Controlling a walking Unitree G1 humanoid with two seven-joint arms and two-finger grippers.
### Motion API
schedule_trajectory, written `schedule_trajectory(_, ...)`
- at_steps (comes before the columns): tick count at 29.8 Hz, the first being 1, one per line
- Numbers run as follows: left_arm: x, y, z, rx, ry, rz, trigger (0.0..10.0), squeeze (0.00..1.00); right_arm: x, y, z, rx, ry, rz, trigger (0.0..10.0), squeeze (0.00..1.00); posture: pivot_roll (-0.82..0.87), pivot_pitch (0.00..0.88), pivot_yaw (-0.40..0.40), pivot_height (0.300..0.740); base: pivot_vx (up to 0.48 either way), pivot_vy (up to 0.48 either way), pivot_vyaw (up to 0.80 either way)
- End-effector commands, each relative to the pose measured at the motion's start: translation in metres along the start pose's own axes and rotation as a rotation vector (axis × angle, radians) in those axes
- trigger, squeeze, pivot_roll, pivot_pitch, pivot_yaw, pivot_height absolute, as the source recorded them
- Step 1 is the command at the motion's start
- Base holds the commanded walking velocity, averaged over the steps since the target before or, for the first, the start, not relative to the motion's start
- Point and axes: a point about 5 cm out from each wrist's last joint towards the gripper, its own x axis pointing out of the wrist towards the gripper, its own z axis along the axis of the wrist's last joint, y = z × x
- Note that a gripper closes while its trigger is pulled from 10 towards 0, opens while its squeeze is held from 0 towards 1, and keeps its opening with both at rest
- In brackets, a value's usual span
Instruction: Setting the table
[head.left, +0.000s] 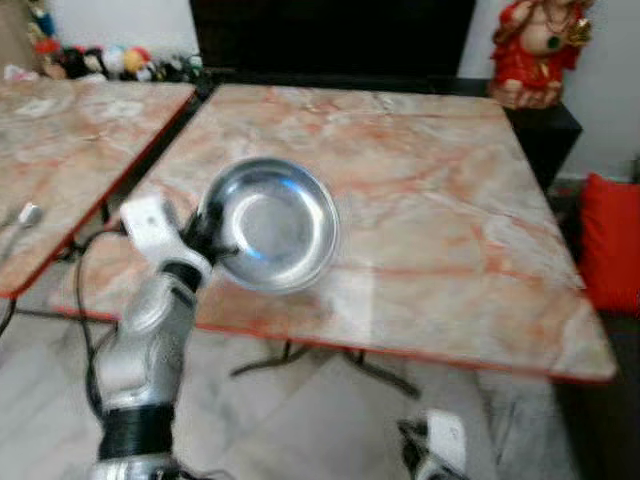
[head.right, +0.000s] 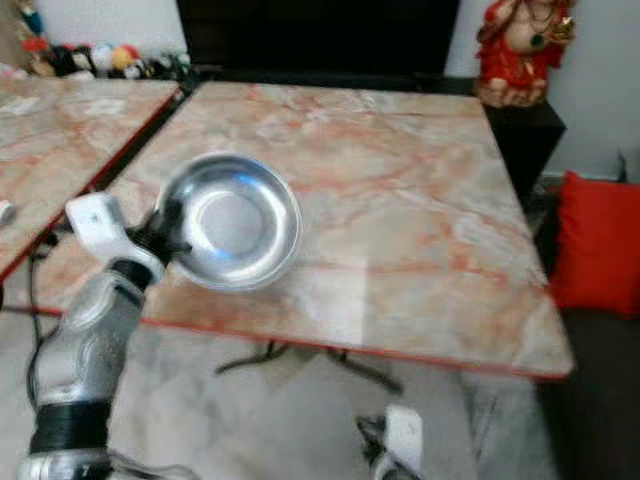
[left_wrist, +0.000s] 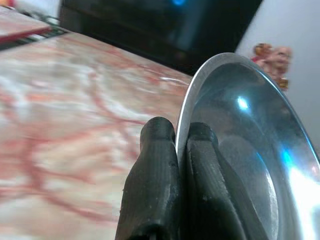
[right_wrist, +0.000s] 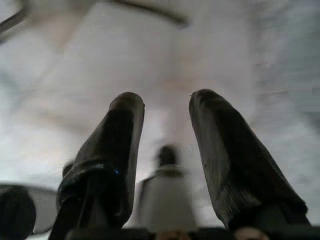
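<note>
Nearest, the right gripper (right_wrist: 166, 107) is hung low over the pale floor (right_wrist: 165, 55), its two black fingers (right_wrist: 227, 160) spread apart with nothing between them. The left gripper (left_wrist: 175, 137) is raised at the near left edge of the pink-veined marble counter (head.left: 430, 230), and its fingers (left_wrist: 155, 175) are pinched tight on the rim of a round shiny steel bowl (head.left: 270, 225). The bowl is held tilted, hollow side facing up toward the camera, over the counter's near left part. A second marble counter (head.left: 70, 130) is set just beside, on the left. Beyond the far right corner, a red and gold figurine (head.left: 538, 45) is seen on a dark cabinet (head.left: 545, 125).
</note>
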Motion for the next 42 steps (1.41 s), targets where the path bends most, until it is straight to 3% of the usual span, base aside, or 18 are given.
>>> schedule_trajectory(1, -0.002, 0.013, 0.002, 0.044, 0.021, 0.031, 10.0, 0.0, -0.001, 0.013, -0.004, 0.007, 0.017, 0.034, 10.0, 0.0, 0.11, 0.0, -0.013, 0.74, 0.0, 0.0, 0.0)
schedule_trajectory(16, -0.004, 0.029, 0.003, 0.068, 0.029, 0.067, 10.0, 0.0, -0.001, 0.012, -0.006, 0.0, 0.024, 0.035, 10.0, 0.0, 0.1, 0.0, -0.018, 0.74, 0.0, 0.0, 0.0)
schedule_trajectory(25, -0.007, 0.028, -0.002, 0.063, 0.052, 0.06, 10.0, 0.0, -0.001, 0.011, -0.007, -0.005, 0.027, 0.038, 10.0, 0.0, 0.09, 0.0, -0.023, 0.74, 0.291, 0.0, 0.0)
schedule_trajectory(35, -0.008, 0.007, -0.013, 0.002, 0.118, -0.072, 10.0, 0.0, -0.001, 0.01, -0.008, -0.006, 0.029, 0.036, 10.0, 0.0, 0.09, 0.0, -0.023, 0.74, 0.195, 0.0, 0.0)
schedule_trajectory(42, -0.011, -0.006, -0.018, 0.009, 0.175, -0.19, 10.0, 0.0, -0.001, 0.01, -0.007, -0.006, 0.03, 0.035, 10.0, 0.0, 0.09, 0.0, -0.024, 0.74, 0.0, 0.0, 0.0)
